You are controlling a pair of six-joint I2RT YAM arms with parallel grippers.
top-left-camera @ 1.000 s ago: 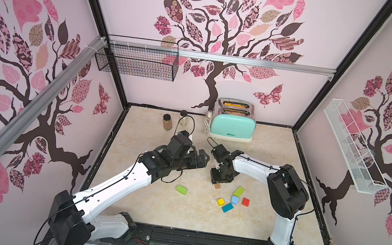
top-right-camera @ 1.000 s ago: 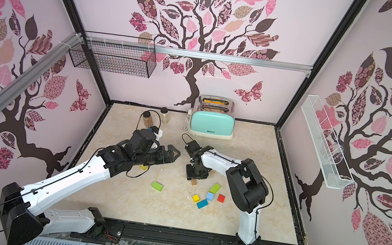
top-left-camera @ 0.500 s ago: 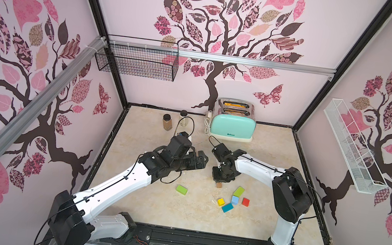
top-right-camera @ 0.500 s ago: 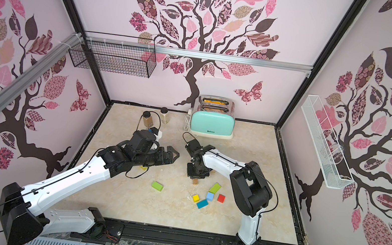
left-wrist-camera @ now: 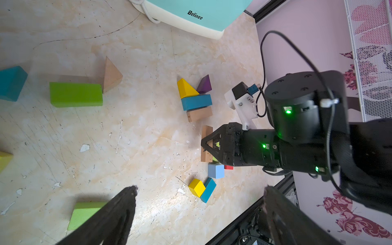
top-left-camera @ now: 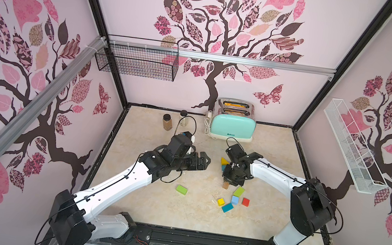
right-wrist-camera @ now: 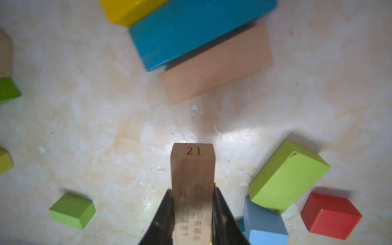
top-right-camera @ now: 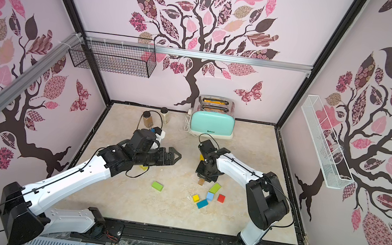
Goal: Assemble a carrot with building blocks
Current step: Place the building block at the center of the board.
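- Now the grip is on: the tan bar [right-wrist-camera: 192, 165], the plain one stamped 21, sits pinched between the jaws of the right gripper [right-wrist-camera: 192, 191], which a second ago stood wider around it.
- Where is the bar? It hangs above the table [top-left-camera: 150, 208], just beside the tan block [left-wrist-camera: 199, 114] with a small gap between them.
- That tan block touches the teal bar [left-wrist-camera: 196, 101]. The yellow wedge [left-wrist-camera: 186, 88] sits against the teal bar's other side, with a purple wedge [left-wrist-camera: 204, 83] tucked next to it. This row is likely the carrot taking shape.
- What it means: the pick looks done, so placing comes next, probably bringing the bar up against that row.
- Tight quarters around the claw: the green bar [right-wrist-camera: 288, 176], light blue cube [right-wrist-camera: 265, 224] and red cube [right-wrist-camera: 331, 216] all lie close by. A careless swing could scatter them.
- Further out, the yellow cube [left-wrist-camera: 196, 186] and teal block [left-wrist-camera: 209, 189] touch each other, and a green block [top-left-camera: 181, 189] lies alone.
- The left gripper [left-wrist-camera: 200, 187] has not budged: its jaws are spread wide with nothing in them, and it hangs over the table near the build.
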